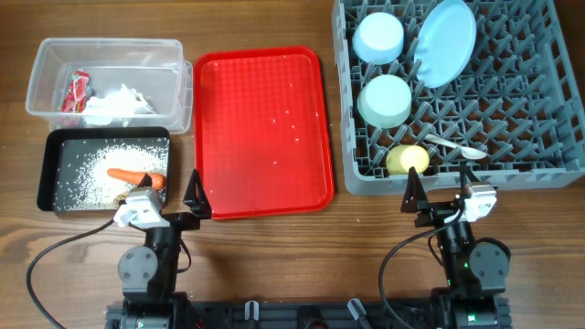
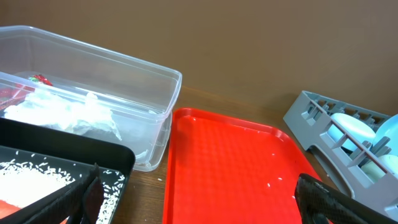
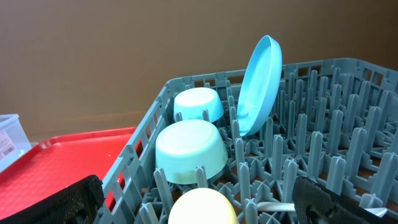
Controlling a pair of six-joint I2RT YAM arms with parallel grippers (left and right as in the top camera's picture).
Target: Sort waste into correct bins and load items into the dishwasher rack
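The clear tub (image 1: 110,44) holds the red-and-white wrapper (image 1: 76,91) and white tissue (image 1: 119,102). The black tray (image 1: 46,169) holds rice grains (image 1: 82,174) and the carrot (image 1: 135,175). The grey rack (image 1: 457,178) holds the light blue bowl (image 1: 378,37), plate (image 1: 446,41), pale green bowl (image 1: 384,100), yellow cup (image 1: 407,160) and white spoon (image 1: 454,146). My left gripper (image 1: 174,194) is open and empty, raised between the black tray and the red tray. My right gripper (image 1: 441,192) is open and empty at the rack's front edge. I can make out the brown food bit.
The flat red tray (image 1: 260,137) lies in the middle with a few stray rice grains on it. In the left wrist view a few grains lie on the wood between the black tray (image 2: 74,149) and the red tray (image 2: 224,162).
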